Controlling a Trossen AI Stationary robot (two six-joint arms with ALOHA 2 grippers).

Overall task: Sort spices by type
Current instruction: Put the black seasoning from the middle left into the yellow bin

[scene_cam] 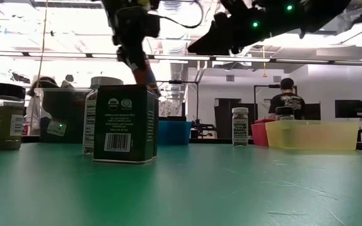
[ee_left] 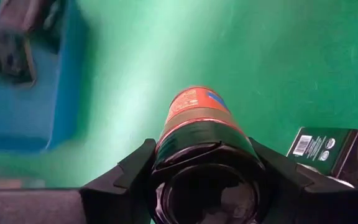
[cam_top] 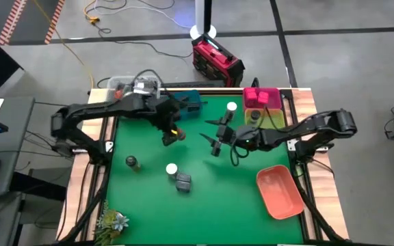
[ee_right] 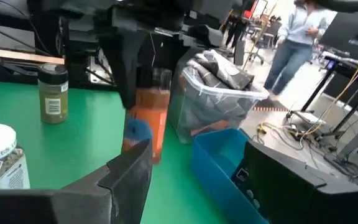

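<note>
The left gripper (cam_top: 173,134) clasps a dark-lidded round jar with orange label (ee_left: 194,118) aloft near the blue plastic tray (cam_top: 191,102) — it could slip if tilted — while the right gripper (cam_top: 217,140) waits parted mid-table.

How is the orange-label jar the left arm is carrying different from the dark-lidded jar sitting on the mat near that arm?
The orange-label jar is clamped in the left hand and lifted above the mat; the dark-lidded jar stands upright on the mat, untouched. The held one has orange contents, the standing one green. Both are small round spice jars with dark lids.
</note>
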